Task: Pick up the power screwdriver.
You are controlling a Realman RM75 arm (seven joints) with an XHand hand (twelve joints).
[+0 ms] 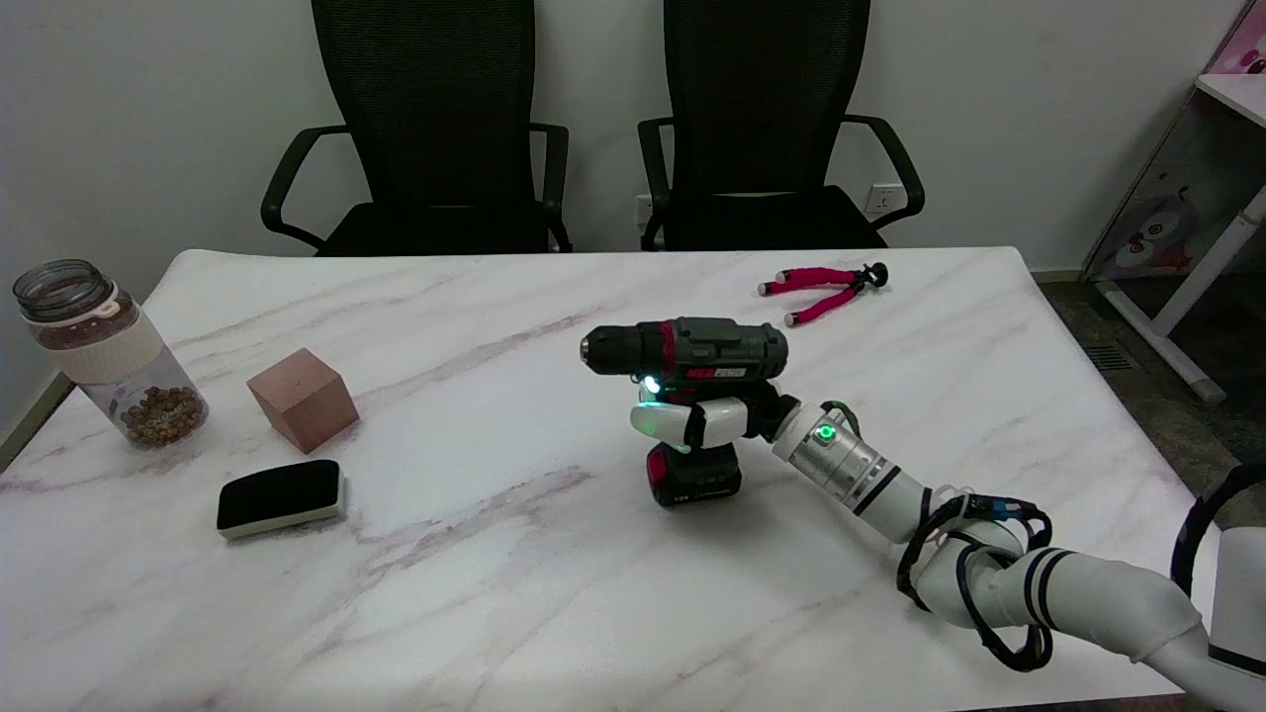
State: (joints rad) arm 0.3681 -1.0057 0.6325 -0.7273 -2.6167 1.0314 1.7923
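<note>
screwdriver: the power screwdriver [692, 356] stands upright near the middle of the marble table [495, 593], chuck pointing to picture-left, red battery base down at the tabletop. Honestly can't tell if the base is touching the marble or just off it.

right hand: the right hand [707, 420] comes in from the lower right and its fingers are wrapped round the grip, between the motor body and the battery. So it's grasping the tool, not hanging loose.

lights: the little work light under the chuck is glowing, so a finger may be on the trigger, just a guess.

step in hand: looks like the grip is made and the lift is what's left.

how I'd do it: go straight up, keep the wrist level so the heavy battery end doesn't swing, and don't squeeze any harder on the trigger side or the chuck may spin.

watch out: top-heavy body, could rotate in the palm if the hold sits too low.

neighbours: the pink block [303, 398], black eraser [281, 497], jar [109, 354] and pink-legged mini tripod [823, 291] all sit well apart, so nothing to bump.
</note>
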